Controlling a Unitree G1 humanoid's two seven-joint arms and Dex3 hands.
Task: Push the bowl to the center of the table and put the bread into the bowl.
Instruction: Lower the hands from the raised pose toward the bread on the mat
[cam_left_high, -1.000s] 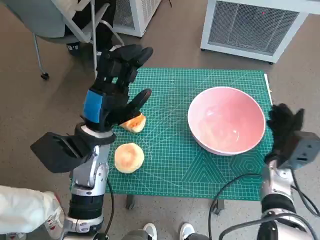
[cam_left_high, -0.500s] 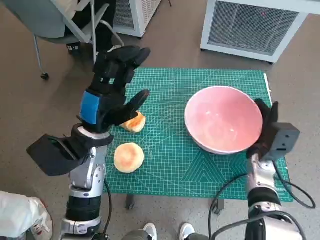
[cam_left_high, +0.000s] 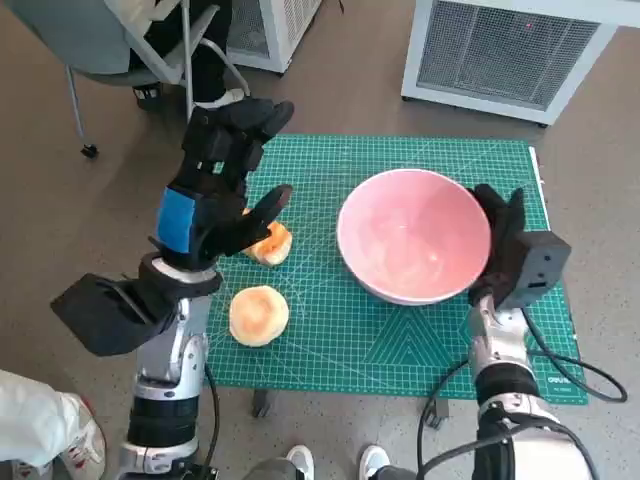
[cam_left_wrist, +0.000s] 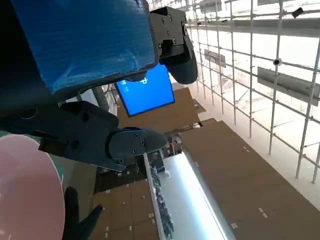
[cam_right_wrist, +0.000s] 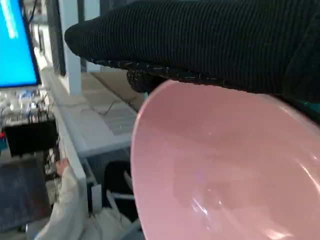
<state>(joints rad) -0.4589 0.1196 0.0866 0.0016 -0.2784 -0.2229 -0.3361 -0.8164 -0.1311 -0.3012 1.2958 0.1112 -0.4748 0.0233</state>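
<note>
The bowl (cam_left_high: 414, 248) has moved. A second ago it sat over at the 3 o'clock side of the green mat (cam_left_high: 330, 330). Now it is much nearer the middle. The right hand (cam_left_high: 500, 240) did that. It was off past the bowl's edge before, and now it is flat against the bowl's 3 o'clock side, pushing toward 9 o'clock. It is not grabbing the bowl, just pressing on it with the fingers held up.

The left hand (cam_left_high: 222, 175) has hardly moved. It hangs in the air above the 9 o'clock side of the mat, fingers spread and holding nothing.

Two pieces of bread are there. One bun (cam_left_high: 259, 315) lies at about 8 o'clock. The other piece (cam_left_high: 268, 243) lies just under the left hand, partly hidden by it.

I think the pushing is almost done. A little more and the bowl is in the middle. Then the left hand can pick up the bread, which is close by, and drop it in.
</note>
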